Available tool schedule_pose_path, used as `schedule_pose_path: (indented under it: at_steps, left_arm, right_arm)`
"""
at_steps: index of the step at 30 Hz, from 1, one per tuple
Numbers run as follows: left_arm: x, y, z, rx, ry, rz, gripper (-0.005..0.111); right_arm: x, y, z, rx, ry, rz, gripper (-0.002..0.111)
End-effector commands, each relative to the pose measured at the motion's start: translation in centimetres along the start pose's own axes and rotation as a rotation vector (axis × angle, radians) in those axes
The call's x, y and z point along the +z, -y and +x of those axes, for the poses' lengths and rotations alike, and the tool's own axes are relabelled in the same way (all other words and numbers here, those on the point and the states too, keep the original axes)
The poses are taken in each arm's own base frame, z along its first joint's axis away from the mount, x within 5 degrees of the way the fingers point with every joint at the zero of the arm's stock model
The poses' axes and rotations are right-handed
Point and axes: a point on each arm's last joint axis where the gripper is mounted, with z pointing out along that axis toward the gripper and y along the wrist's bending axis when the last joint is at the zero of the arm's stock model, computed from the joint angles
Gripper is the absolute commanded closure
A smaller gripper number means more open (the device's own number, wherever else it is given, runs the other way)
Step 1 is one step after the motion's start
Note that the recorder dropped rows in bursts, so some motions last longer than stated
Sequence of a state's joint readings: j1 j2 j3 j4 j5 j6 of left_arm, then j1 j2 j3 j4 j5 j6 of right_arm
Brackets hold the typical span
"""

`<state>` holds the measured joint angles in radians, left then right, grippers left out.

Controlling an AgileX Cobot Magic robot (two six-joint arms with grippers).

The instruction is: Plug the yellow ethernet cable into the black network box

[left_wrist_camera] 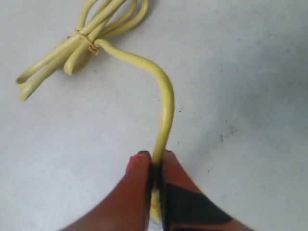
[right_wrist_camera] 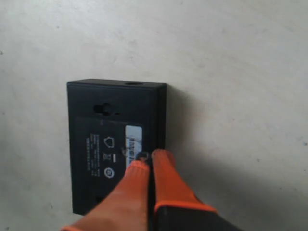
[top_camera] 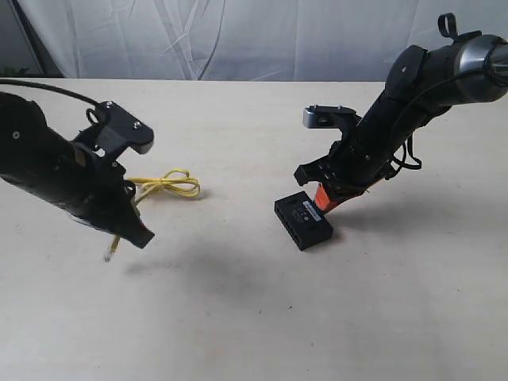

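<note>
A small black network box (top_camera: 303, 219) lies flat on a pale table (top_camera: 238, 317), and everything here is placed from it. The right claw (right_wrist_camera: 147, 156) comes down onto the box's top face, its two orange fingers (right_wrist_camera: 168, 183) pressed together with no gap and their tips touching the box beside a small white label (right_wrist_camera: 134, 139). The label carries barcode-like stripes. Next to it sit faint pale symbols, one shaped like a house outline, and rows of tiny print, all too blurred to read. No brand name can be made out. Well to the left of the box, the yellow ethernet cable (top_camera: 171, 182) rests on the table as a tied bundle of loops. One loose strand rises from the bundle into the left claw (left_wrist_camera: 155, 161), which is pinched narrow around it. The cable's end (top_camera: 109, 252) hangs just below that claw, off the table.
</note>
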<state>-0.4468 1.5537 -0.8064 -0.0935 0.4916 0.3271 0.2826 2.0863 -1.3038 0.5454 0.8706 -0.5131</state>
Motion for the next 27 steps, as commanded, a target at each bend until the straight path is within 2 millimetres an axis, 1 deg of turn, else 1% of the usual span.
schedule_pose_path:
  at_steps: [1,6,15,19,22,27]
  left_arm:
    - [-0.7,-0.7,-0.1,-0.194,-0.068,-0.074,0.107]
    - [-0.7,-0.5,-0.1,-0.243,-0.074,-0.054,0.107]
    - [-0.4,0.2,-1.0,-0.410,0.011,0.036,0.107]
    - [0.0,0.3,-1.2,-0.435,0.030,0.047,0.106]
    - [0.1,0.2,-1.2,-0.436,0.032,0.046,0.097]
    - [0.2,0.2,-1.3,-0.430,0.040,0.042,0.074]
  right_arm:
    - [0.0,0.2,0.1,-0.013,-0.004,0.014,0.109]
    - [0.0,0.2,0.1,-0.013,-0.004,0.014,0.109]
    - [0.0,0.2,0.1,-0.014,-0.004,0.016,0.109]
    - [0.0,0.2,0.1,-0.014,-0.004,0.016,0.109]
    - [0.0,0.2,0.0,-0.016,0.002,0.021,0.109]
    - [0.0,0.2,0.0,-0.016,0.002,0.021,0.109]
